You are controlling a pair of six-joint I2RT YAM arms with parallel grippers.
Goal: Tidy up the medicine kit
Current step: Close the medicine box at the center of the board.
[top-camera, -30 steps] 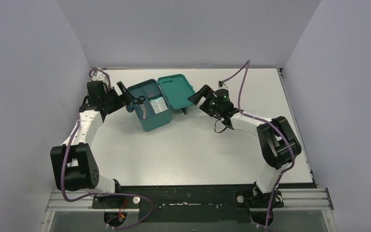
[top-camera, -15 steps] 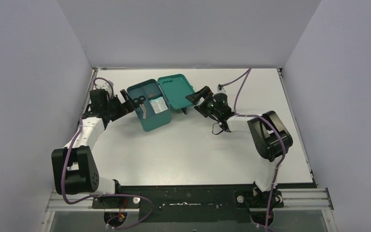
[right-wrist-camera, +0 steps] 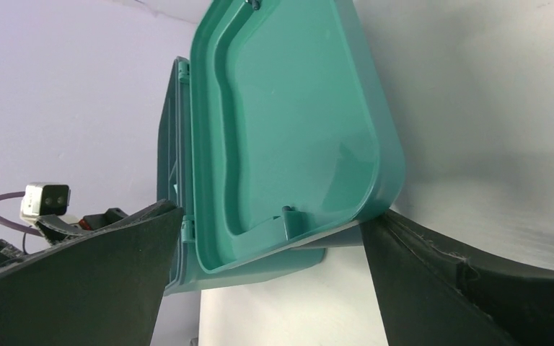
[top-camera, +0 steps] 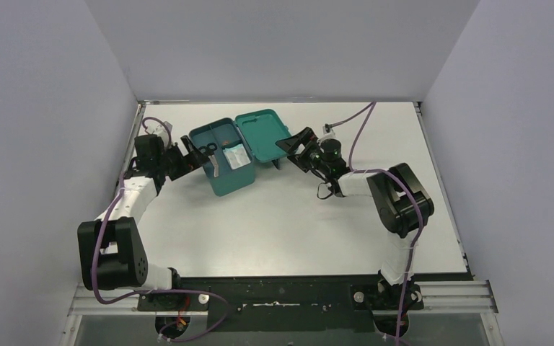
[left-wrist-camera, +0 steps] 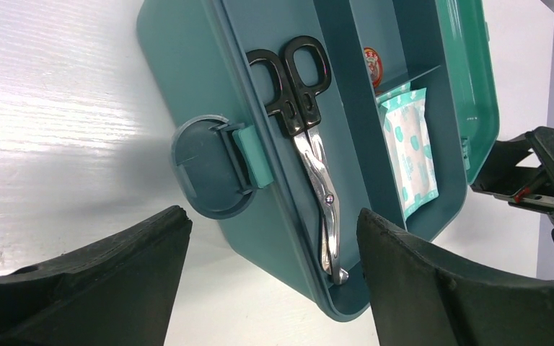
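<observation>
Right gripper (right-wrist-camera: 270, 216), fingers spread wide, and look at that: it has crept in over the last second, so the free edge of the lid (right-wrist-camera: 288, 122) now sits between its jaws, one finger low by the corner. No squeeze yet; whether it touches the plastic, I can't tell. My guess is it means to swing the lid shut.

Over to the left gripper (left-wrist-camera: 273, 216), fingers also wide apart and holding nothing. It has shifted a little along the side of the medicine kit (top-camera: 223, 176) and now frames the side knob (left-wrist-camera: 205, 167) without touching it, ready to steady the box, I'd judge.

The kit sits open toward the far left of the table (top-camera: 296, 223), with scissors (left-wrist-camera: 310, 137) and a patterned packet (left-wrist-camera: 411, 151) lying in its tray.

Any writing? A small round label (left-wrist-camera: 373, 65) shows a red mark, too tiny to read. The packet's teal print gives no legible words.
</observation>
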